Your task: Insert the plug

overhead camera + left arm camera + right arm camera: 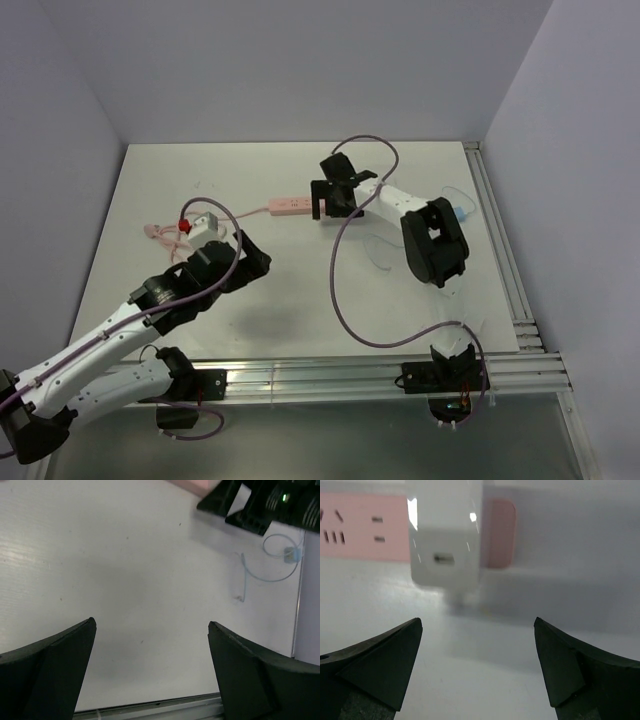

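Observation:
The small light-blue plug [460,213] lies on the table at the far right, on a thin pale looping cable [381,259]. It also shows in the left wrist view [291,555], with no gripper near it. The pink power strip [288,206] lies at the back middle. In the right wrist view a white cube adapter [447,535] sits in the right end of the strip [355,530]. My right gripper [335,204] hovers open and empty just in front of that adapter [477,625]. My left gripper [250,262] is open and empty over bare table [151,625].
The strip's pink cord [163,232] is bundled at the left. Aluminium rails run along the near edge [380,375] and the right edge [495,240]. A purple arm cable [345,300] loops over the table. White walls enclose three sides.

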You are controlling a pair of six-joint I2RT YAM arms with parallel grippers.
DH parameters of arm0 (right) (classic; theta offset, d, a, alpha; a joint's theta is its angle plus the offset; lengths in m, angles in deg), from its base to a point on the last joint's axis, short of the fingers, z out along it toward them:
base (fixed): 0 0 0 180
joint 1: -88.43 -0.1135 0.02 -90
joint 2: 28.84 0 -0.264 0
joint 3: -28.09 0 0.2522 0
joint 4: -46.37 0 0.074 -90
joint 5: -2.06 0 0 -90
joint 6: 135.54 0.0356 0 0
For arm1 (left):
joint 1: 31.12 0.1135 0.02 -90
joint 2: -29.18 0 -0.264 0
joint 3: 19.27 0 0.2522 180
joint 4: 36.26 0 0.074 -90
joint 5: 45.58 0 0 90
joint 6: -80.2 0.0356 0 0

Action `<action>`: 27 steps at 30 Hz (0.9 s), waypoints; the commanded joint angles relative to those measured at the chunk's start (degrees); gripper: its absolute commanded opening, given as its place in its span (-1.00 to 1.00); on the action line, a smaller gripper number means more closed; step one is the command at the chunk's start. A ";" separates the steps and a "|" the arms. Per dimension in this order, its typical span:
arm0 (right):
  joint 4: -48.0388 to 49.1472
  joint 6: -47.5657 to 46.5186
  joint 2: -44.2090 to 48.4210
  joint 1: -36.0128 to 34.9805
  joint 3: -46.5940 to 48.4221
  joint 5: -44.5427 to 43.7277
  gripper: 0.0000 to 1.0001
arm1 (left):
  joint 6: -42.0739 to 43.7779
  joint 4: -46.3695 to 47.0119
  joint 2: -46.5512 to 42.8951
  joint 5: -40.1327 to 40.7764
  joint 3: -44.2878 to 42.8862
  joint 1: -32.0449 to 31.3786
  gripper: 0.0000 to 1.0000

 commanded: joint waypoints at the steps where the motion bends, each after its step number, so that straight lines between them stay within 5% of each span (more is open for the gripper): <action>1: 5.93 -0.27 12.12 -0.36 -6.60 0.03 1.00 | 1.70 -2.57 2.25 1.28 -6.55 2.82 0.99; 8: 7.96 1.84 29.77 -2.37 -22.85 0.90 1.00 | 8.48 -10.98 16.66 -9.10 -14.11 18.72 0.99; 13: 7.44 1.84 38.06 -5.37 -29.20 0.20 1.00 | 4.27 -20.57 27.73 -0.25 -20.26 25.42 0.99; 20: 3.22 0.70 44.48 -8.53 -30.70 2.93 1.00 | -14.98 -22.36 18.89 9.09 -15.01 29.89 0.99; 27: 0.33 1.40 44.05 -13.10 -32.02 6.27 0.98 | -12.61 -19.35 14.74 6.62 -11.20 38.16 0.99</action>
